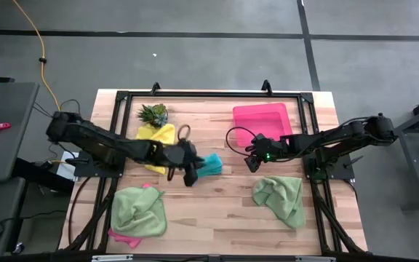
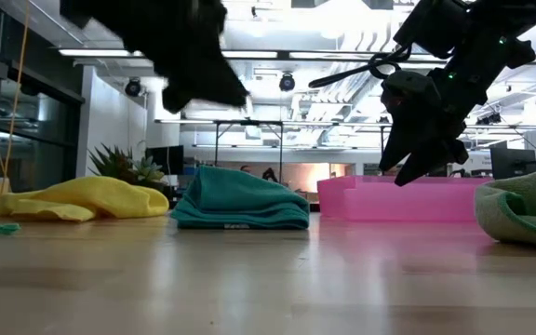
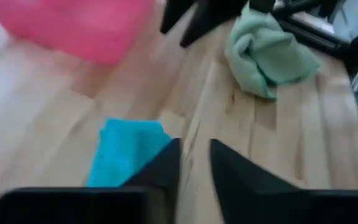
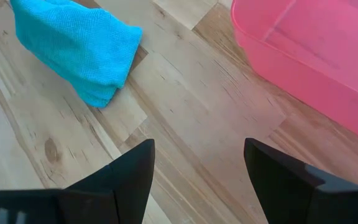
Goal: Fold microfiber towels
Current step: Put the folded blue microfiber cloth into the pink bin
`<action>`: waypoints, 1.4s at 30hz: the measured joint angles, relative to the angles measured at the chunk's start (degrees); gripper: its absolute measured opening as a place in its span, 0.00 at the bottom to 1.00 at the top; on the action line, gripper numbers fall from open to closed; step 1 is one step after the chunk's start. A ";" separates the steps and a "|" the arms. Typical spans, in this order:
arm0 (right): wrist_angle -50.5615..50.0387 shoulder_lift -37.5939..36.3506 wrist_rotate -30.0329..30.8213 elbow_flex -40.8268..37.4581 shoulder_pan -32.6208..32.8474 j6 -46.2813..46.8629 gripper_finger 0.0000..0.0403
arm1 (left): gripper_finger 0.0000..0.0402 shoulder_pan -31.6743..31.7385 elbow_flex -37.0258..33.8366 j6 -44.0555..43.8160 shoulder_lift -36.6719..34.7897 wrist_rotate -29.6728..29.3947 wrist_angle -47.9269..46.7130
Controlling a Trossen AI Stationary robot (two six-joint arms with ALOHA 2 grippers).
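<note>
The left gripper (image 1: 190, 173) hangs over the middle of the worktop (image 1: 217, 211), just at the near edge of the teal towel (image 1: 211, 164). In its wrist view the two dark fingers (image 3: 160, 171) stand close together with only a narrow slit between them and nothing in it; the teal cloth lies on the wood just beyond and to one side of the tips, not pinched. From table height the teal towel (image 2: 240, 200) sits as a low folded mound, resting flat and free of either arm.

The right gripper (image 1: 254, 161) hovers above the wood between the teal towel and the pink tray (image 1: 262, 118), its fingers spread wide and empty, bare boards showing between them. The teal towel (image 4: 73, 46) lies ahead of it, with its folded end pointing toward that gripper.

What counts for the next move: the teal towel's long axis runs roughly across the worktop from the left gripper toward the right one, and the left gripper is much the nearer, practically at the cloth's edge.

Further out, the yellow towel (image 1: 156, 138) lies behind the left arm beside the small plant (image 1: 153, 113). One light green towel (image 1: 140, 211) sits on the pink towel (image 1: 122, 236) at the front left; the other light green towel (image 1: 280, 195) lies crumpled at the front right.
</note>
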 joint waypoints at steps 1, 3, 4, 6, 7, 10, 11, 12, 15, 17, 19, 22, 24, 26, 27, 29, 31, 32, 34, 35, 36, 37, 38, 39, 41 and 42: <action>0.00 0.00 0.02 0.00 -0.01 -0.13 0.60 | 0.08 -0.23 -0.89 -0.02 1.48 0.45 2.60; 0.01 0.00 0.03 0.00 -0.01 -0.43 0.60 | 0.03 -0.22 -2.30 -0.47 4.16 2.05 6.57; 0.00 0.00 0.05 0.00 -0.01 -0.78 0.60 | 0.03 -0.04 -2.55 -0.57 5.75 2.76 8.40; 0.00 0.00 0.07 0.00 0.01 -0.78 0.60 | 0.03 0.56 -2.72 -0.58 8.74 4.11 11.37; 0.00 0.00 0.07 0.00 0.00 -0.80 0.60 | 0.02 0.95 -2.74 -0.58 9.99 5.08 12.95; -0.02 0.00 0.07 0.00 -0.01 -0.77 0.60 | 0.01 2.48 -2.69 -0.61 12.92 7.11 15.74; -0.01 0.00 0.07 0.00 -0.01 -0.77 0.60 | 0.01 3.00 -2.69 -0.65 13.57 7.10 15.39; 0.00 0.00 0.02 0.00 -0.01 -0.76 0.60 | 0.01 3.50 -2.71 -1.03 14.05 6.74 14.87; 0.00 0.00 -0.04 0.00 -0.01 -0.71 0.60 | 0.00 5.11 -2.71 -1.29 14.17 6.07 14.51; 0.00 0.00 -0.06 0.00 -0.01 -0.71 0.60 | 0.00 5.93 -2.71 -0.34 14.17 6.19 14.13; 0.00 0.00 -0.09 0.00 -0.01 -0.65 0.60 | 0.00 6.88 -2.71 -0.11 14.17 6.05 13.20; 0.00 0.00 -0.26 0.00 -0.01 -0.60 0.60 | 0.00 7.88 -2.86 0.83 14.17 7.32 11.19; 0.00 0.00 -0.27 0.00 -0.01 -0.58 0.60 | 0.00 7.99 -3.74 2.59 14.15 7.24 10.35; 0.00 0.00 -0.26 0.00 0.01 -0.45 0.60 | 0.00 7.96 -5.03 3.71 14.15 6.15 10.04; 0.00 0.00 -0.26 0.00 0.01 0.03 0.60 | 0.00 7.96 -5.58 3.84 14.15 5.09 9.98; 0.02 0.00 -0.02 0.00 0.01 0.77 0.60 | 0.00 8.25 -6.26 3.90 14.15 3.40 10.00; 0.07 0.00 -0.01 0.00 0.00 0.97 0.60 | 0.00 8.84 -6.80 3.90 14.15 2.76 10.82; 0.25 0.00 -0.01 0.00 0.01 1.39 0.60 | 0.00 9.15 -7.07 4.16 14.15 2.74 11.07; 1.38 0.00 -0.05 0.00 0.01 2.35 0.60 | 0.00 9.47 -7.97 5.92 14.15 2.75 12.24; 2.44 0.00 -0.27 0.00 0.01 2.54 0.60 | 0.00 9.47 -8.52 6.80 14.15 2.80 12.90; 3.85 0.00 -0.60 0.00 0.01 2.80 0.60 | 0.00 9.46 -9.00 7.43 14.15 2.82 13.62; 5.62 0.00 -0.78 0.00 0.01 2.85 0.60 | 0.00 9.43 -9.40 7.94 14.17 2.84 14.22; 7.69 0.00 -1.08 0.00 0.05 2.77 0.60 | 0.00 9.50 -9.71 8.12 14.37 2.82 15.03; 9.86 0.00 -1.23 0.00 0.10 2.26 0.60 | 0.00 9.53 -9.74 8.38 14.92 2.81 15.61; 14.08 0.00 -1.80 0.00 0.12 1.11 0.60 | 0.00 9.55 -9.75 8.37 16.29 3.17 16.90; 15.81 0.00 -1.89 0.00 0.12 0.54 0.60 | 0.00 9.58 -9.69 8.15 17.32 3.70 18.71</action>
